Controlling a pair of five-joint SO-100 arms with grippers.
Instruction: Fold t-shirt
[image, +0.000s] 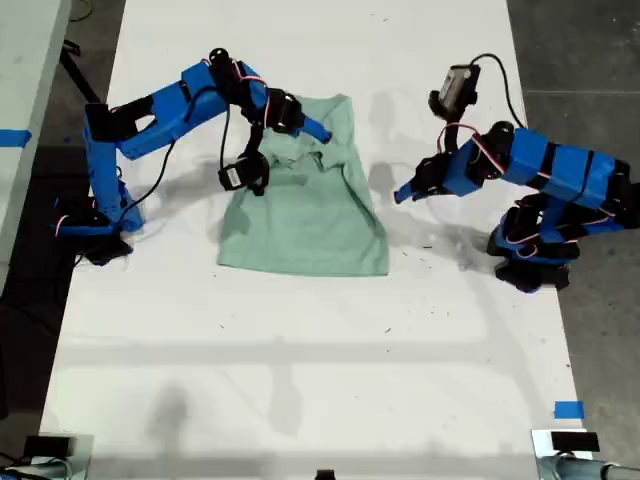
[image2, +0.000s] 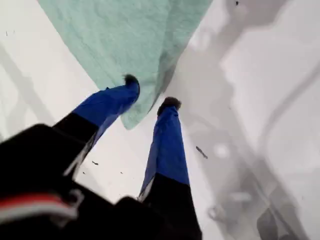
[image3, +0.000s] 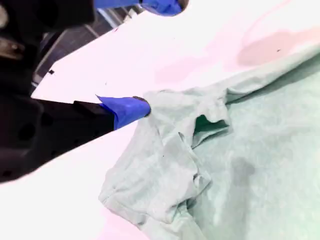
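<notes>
Pale mint-green cloth t-shirt lies on the white surface, upper middle of the exterior view, between the two blue arms. Its straight edge faces the bottom of the frame and lies flat. The upper part is rumpled, with cloth gathered in folds toward the frame's top.

My second hand belongs to the arm based at the exterior view's left. It reaches across and sits over the rumpled upper part of the shirt. In the second wrist view the hand has its jaws spread wide. One blue fingertip hovers above the edge of a bunched fold of the shirt, and the other tip shows well apart from it above bare surface. No cloth is caught between them.

My first hand belongs to the arm at the exterior view's right. It points toward the shirt's edge at the exterior view's right and stands just beside it. In the first wrist view the hand is parted and holds nothing. One dark-tipped blue finger lies over a corner of the shirt, and the other is over bare white surface beside that corner. I cannot tell whether the tips touch the cloth.

A small strip of blue tape is stuck on the surface at the exterior view's lower right.
</notes>
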